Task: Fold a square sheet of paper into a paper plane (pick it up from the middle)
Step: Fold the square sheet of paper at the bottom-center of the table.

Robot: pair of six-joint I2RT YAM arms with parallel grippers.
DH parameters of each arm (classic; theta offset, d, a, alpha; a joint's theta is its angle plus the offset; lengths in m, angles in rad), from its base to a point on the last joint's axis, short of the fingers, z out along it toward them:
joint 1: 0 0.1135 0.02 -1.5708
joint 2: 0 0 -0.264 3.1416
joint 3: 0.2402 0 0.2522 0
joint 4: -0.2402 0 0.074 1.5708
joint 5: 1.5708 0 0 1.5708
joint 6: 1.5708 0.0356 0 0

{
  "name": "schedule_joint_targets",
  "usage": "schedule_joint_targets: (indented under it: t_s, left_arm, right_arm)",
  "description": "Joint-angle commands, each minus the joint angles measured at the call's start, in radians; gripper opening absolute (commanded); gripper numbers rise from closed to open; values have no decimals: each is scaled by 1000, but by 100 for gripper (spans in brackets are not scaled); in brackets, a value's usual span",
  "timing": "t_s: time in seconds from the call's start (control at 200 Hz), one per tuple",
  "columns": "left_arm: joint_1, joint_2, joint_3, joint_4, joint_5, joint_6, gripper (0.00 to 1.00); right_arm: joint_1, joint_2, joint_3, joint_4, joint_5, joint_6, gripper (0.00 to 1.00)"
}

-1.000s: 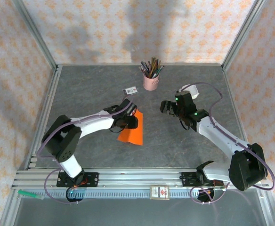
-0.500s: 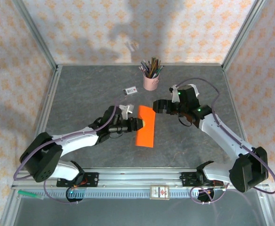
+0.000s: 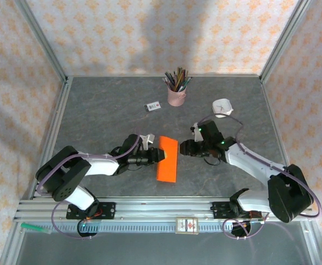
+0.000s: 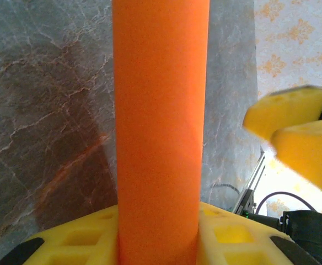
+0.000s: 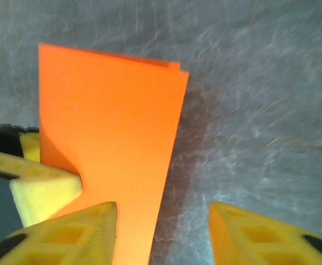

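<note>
The square sheet of paper [image 3: 167,160] is bright orange and folded into a narrow rectangle, held just above the table's near middle. My left gripper [image 3: 157,156] is shut on its left side, and the paper [image 4: 160,110] rises as a tall strip from between the yellow jaws [image 4: 158,234]. My right gripper [image 3: 182,148] stands open at the sheet's right edge. In the right wrist view that edge of the paper [image 5: 117,149] lies between my spread fingers [image 5: 73,234], just inside the left one. The paper plane is out of view.
A pink pencil cup [image 3: 176,95] stands at the back middle. A small white card [image 3: 152,106] lies to its left, and a small white holder [image 3: 221,106] at the back right. The aluminium rail [image 3: 150,210] runs along the near edge.
The left arm has brought the paper nearer. The right gripper has come down to the paper's right edge and narrowed its jaws.
</note>
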Motion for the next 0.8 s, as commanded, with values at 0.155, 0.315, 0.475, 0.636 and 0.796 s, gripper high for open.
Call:
schedule_joint_targets:
  t_s: [0.155,0.315,0.475,0.636,0.796]
  left_arm:
    - [1,51,-54,136,5,-26,33]
    - [2,77,-80,187,5,-46,33]
    - [3,83,-89,174,-5,-36,35]
    - [2,83,-90,142,-17,-16,36]
    - [2,86,-83,113,-28,-1,37]
  right_arm:
    - [117,66,-73,203,5,145,28]
    - [159,125,-85,274,5,159,26]
    - [167,162,-83,311,1,159,24]
    - [168,205,-73,320,14,149,21]
    - [169,244,-65,328,26,137,20]
